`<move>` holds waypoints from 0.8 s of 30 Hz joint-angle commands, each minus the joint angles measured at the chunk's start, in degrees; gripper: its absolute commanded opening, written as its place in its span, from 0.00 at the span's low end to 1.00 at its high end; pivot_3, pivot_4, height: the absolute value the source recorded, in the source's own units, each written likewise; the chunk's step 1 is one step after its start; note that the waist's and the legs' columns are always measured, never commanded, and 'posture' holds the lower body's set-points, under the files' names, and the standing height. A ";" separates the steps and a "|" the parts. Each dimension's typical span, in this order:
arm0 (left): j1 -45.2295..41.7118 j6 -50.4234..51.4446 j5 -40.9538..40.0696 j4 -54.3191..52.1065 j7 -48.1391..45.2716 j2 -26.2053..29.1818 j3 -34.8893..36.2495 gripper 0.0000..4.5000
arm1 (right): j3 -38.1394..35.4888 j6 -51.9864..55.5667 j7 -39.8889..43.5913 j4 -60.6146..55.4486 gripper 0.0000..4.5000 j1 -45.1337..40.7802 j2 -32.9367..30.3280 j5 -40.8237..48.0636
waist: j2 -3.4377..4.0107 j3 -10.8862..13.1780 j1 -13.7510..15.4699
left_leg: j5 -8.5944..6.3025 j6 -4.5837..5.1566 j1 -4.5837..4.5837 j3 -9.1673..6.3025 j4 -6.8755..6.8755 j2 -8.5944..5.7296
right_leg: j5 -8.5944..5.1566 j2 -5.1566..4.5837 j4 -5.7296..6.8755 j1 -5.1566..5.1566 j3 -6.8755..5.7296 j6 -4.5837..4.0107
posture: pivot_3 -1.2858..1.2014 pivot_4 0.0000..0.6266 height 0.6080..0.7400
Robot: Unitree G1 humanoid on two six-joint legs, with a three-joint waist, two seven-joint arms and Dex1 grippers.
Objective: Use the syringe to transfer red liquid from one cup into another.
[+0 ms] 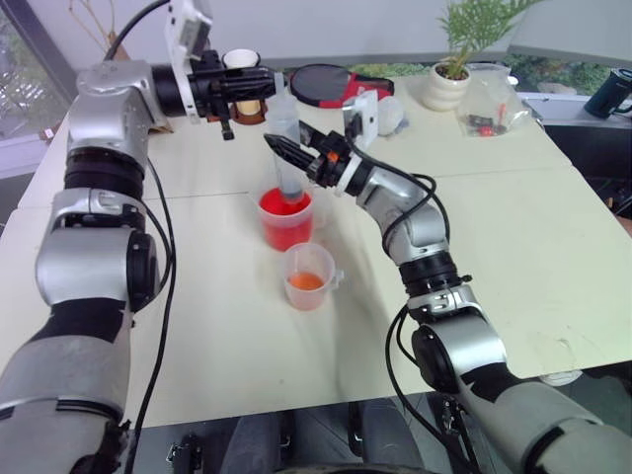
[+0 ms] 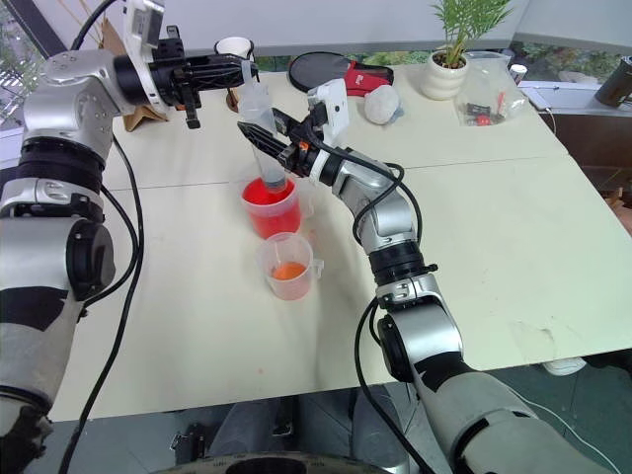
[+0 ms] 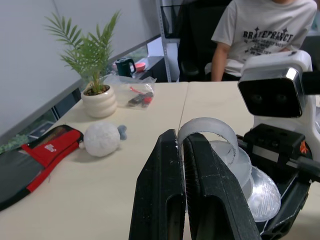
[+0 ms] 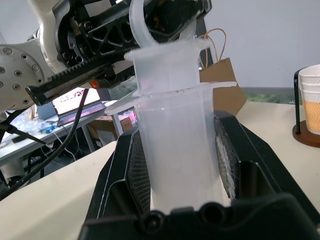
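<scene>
Now my right claw (image 2: 286,133) clamps the barrel of the syringe (image 2: 265,138), holding it nearly upright with its tip down in the big cup (image 2: 270,209) of red liquid (image 2: 269,196). My left claw (image 2: 242,69) reaches in level from the side, and its two fingers (image 3: 200,185) are pinched shut on the ring at the top of the plunger.

To draw well, I judge that I should pull the plunger straight along the barrel, slowly, while my right claw keeps the barrel steady and the tip under the surface. A sideways tug could tilt the syringe, tip the cup or suck in air. The ring is thin, so my hold there looks slight.

From my right wrist, the syringe is cloudy clear plastic, with flat wings at the barrel's top and the plunger's ring just above them. The barrel looks empty. The small cup (image 2: 289,267), with a little orange-red liquid, stands just in front of the big one on the pale table (image 2: 494,217).
</scene>
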 commanded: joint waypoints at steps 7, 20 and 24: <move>-6.04 -1.21 -2.64 -1.43 4.80 2.08 5.85 0.01 | 4.19 -0.19 3.05 -0.09 0.32 1.30 2.34 -1.07 | 0.00 0.00 -0.01 | 0.00 0.00 0.00 0.00 0.00 0.00 | 0.00 0.00 0.00 0.00 0.00 0.00 | 0.52 0.24 1.00; 2.59 8.21 -1.84 -8.39 -3.42 8.70 3.70 0.52 | -0.42 1.45 -0.23 -3.87 0.32 -1.84 1.06 2.14 | 0.01 0.00 -0.23 | 0.00 0.00 0.00 0.01 -0.03 0.01 | 0.00 0.00 0.02 -0.03 0.00 0.00 | 0.52 0.24 1.00; 12.16 16.20 -3.07 -18.21 -7.72 14.71 2.63 0.52 | -1.26 3.45 -0.95 -7.46 0.32 -2.35 -0.23 3.47 | 0.03 0.01 -0.48 | 0.00 -0.01 0.03 -0.03 -0.09 0.07 | 0.00 0.01 0.07 -0.05 0.00 0.00 | 0.52 0.24 1.00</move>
